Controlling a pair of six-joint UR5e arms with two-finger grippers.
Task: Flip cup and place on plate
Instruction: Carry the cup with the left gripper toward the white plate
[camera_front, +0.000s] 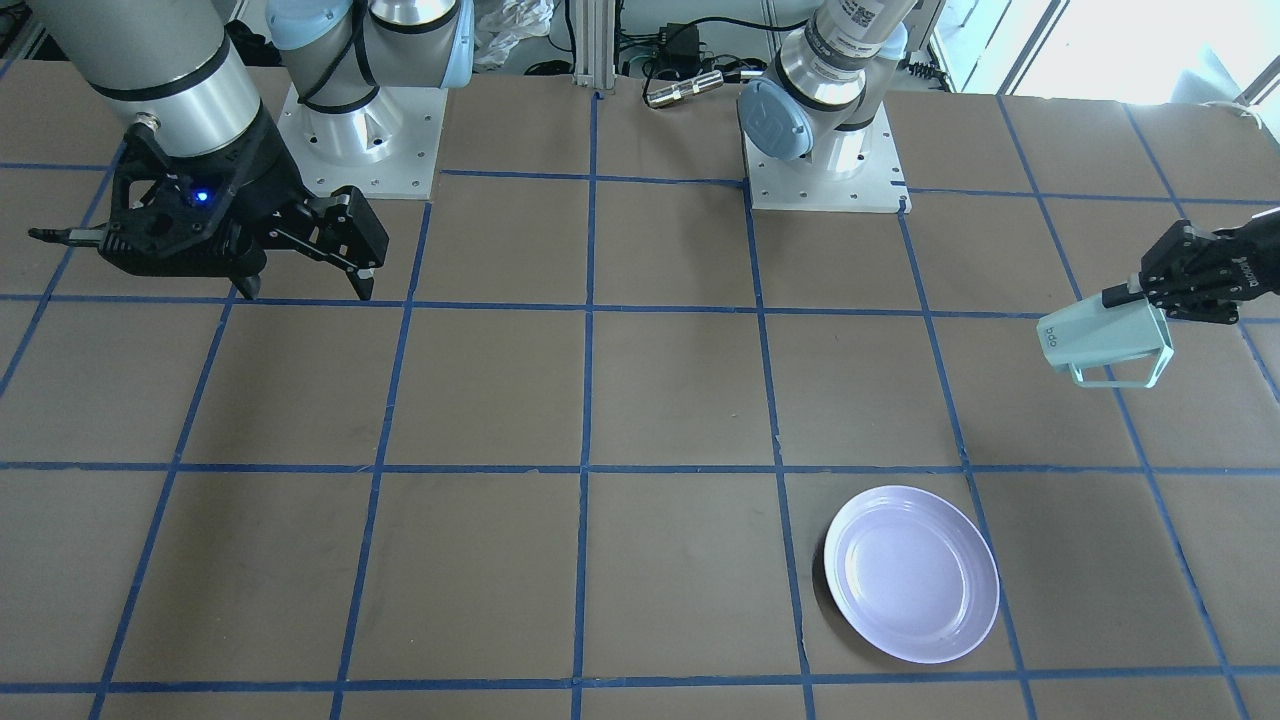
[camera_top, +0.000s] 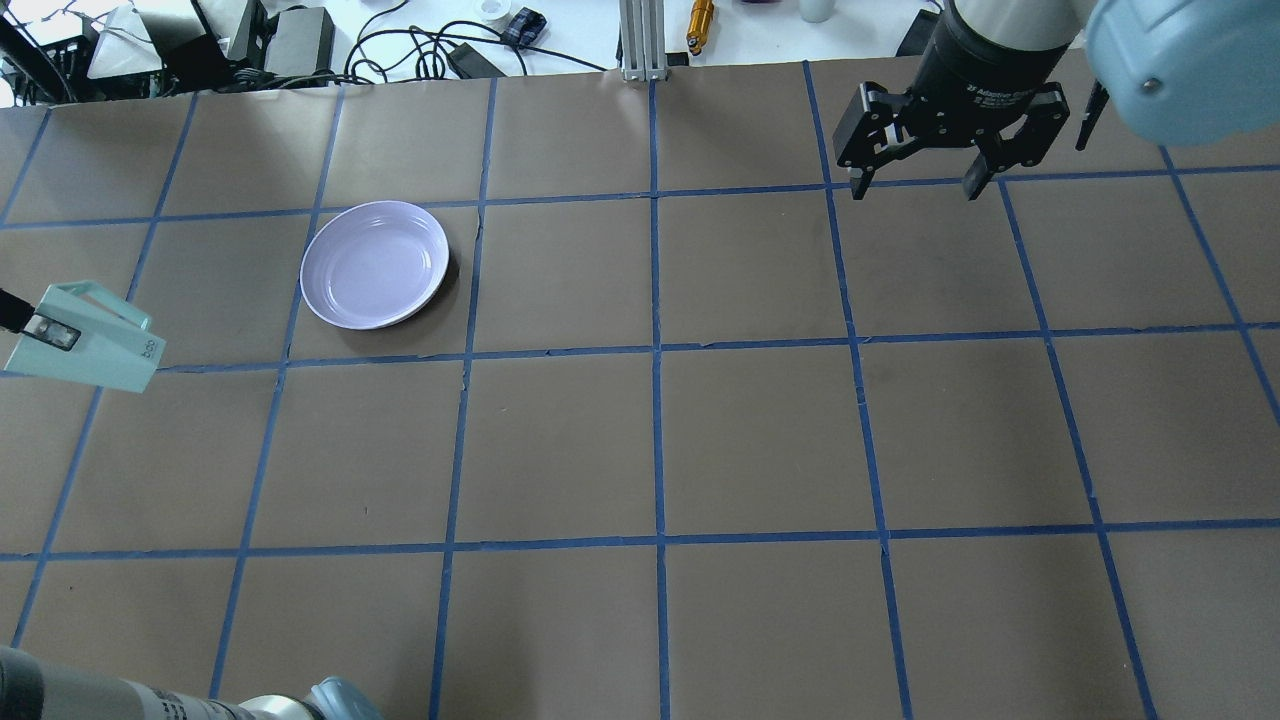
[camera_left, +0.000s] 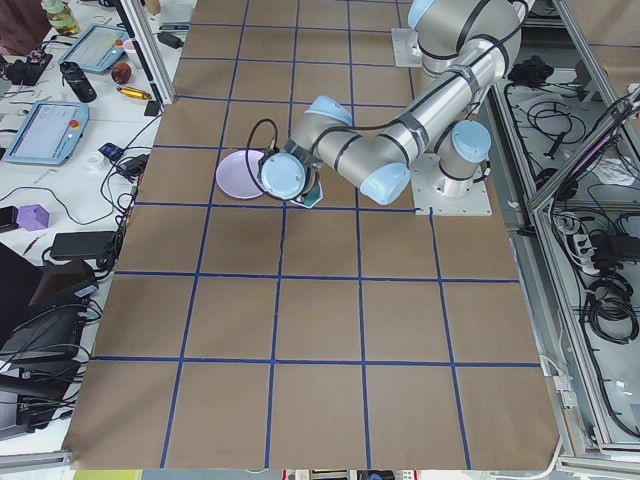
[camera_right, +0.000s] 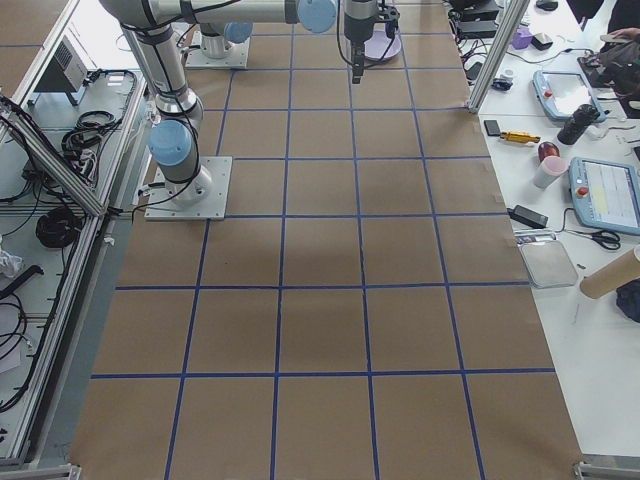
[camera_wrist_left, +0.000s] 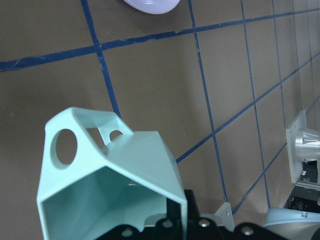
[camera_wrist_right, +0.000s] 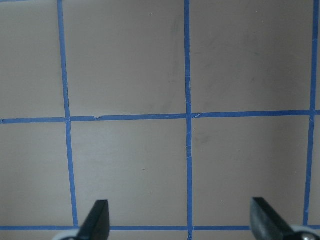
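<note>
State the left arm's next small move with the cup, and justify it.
Probably swing the cup over the plate while rotating it mouth-up: the left gripper holds it by the rim, lying sideways in the air, well aside of the empty plate.

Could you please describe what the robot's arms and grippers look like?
The right arm and left arm are silver-grey tubes with pale blue joint caps and black cables. The right gripper and left gripper are black and angular; the right one shows a blue light.
</note>
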